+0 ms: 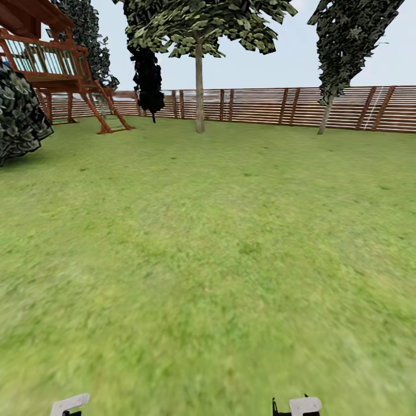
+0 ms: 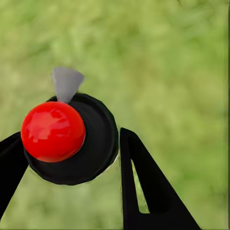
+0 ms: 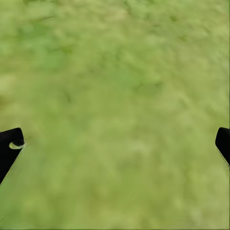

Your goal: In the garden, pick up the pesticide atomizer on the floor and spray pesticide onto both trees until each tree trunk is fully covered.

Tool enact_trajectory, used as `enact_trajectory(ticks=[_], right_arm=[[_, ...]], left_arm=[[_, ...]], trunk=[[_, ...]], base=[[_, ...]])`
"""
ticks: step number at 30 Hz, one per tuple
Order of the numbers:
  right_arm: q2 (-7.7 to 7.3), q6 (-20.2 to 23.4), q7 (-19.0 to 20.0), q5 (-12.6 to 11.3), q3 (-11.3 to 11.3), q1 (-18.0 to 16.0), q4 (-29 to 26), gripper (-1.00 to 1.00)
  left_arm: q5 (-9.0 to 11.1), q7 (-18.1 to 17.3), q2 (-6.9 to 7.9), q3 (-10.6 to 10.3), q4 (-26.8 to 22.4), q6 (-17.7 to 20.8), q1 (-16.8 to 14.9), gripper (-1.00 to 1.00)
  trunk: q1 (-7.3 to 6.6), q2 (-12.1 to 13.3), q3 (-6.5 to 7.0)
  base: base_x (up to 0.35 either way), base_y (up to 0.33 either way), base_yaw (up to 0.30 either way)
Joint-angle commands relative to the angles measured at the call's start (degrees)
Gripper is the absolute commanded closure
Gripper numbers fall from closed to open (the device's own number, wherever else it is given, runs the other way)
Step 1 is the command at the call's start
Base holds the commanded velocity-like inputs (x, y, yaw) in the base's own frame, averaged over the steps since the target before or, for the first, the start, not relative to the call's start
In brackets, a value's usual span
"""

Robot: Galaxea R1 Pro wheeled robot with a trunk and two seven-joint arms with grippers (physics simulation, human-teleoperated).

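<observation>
Jaws of the left gripper (image 2: 72, 158) clamp a dark bottle (image 2: 96, 143) with a red cap; the right gripper (image 3: 115, 143) has its jaws wide apart over grass. Wide lawn (image 1: 208, 242) runs to a slatted fence (image 1: 277, 107), with one pale-trunked tree (image 1: 199, 86) at twelve o'clock and a wooden play tower (image 1: 52, 63) at ten.

I have the wide green lawn (image 1: 219, 248) stretching ahead to a brown horizontal-slat wooden fence (image 1: 260, 106) along the back. A reddish wooden play tower (image 1: 55, 63) stands back left, with a dark leafy bush (image 1: 17, 115) nearer on the left. A thin-trunked tree (image 1: 199, 86) stands centre before the fence, another leaning one (image 1: 329, 110) to its right. The dark round-bodied pesticide atomizer (image 2: 91, 143) sits between the left gripper's (image 2: 72, 158) fingers, lawn beneath. The right gripper (image 3: 115, 143) hangs over lawn, fingers well apart.
</observation>
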Motion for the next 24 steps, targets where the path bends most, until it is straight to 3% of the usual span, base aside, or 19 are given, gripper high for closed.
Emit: enact_trajectory(ticks=[1, 24], right_arm=[[0.0, 0.0, 0.0, 0.0, 0.0, 0.0, 0.0, -1.0], [0.02, 0.0, 0.0, 0.0, 0.0, 0.0, 0.0, -1.0]], left_arm=[[0.0, 0.0, 0.0, 0.0, 0.0, 0.0, 0.0, 1.0], [0.0, 0.0, 0.01, 0.0, 0.0, 0.0, 0.0, 1.0]], trunk=[[0.0, 0.0, 0.0], [0.0, 0.0, 0.0]], base=[[0.34, 0.0, 0.0], [0.34, 0.0, 0.0]])
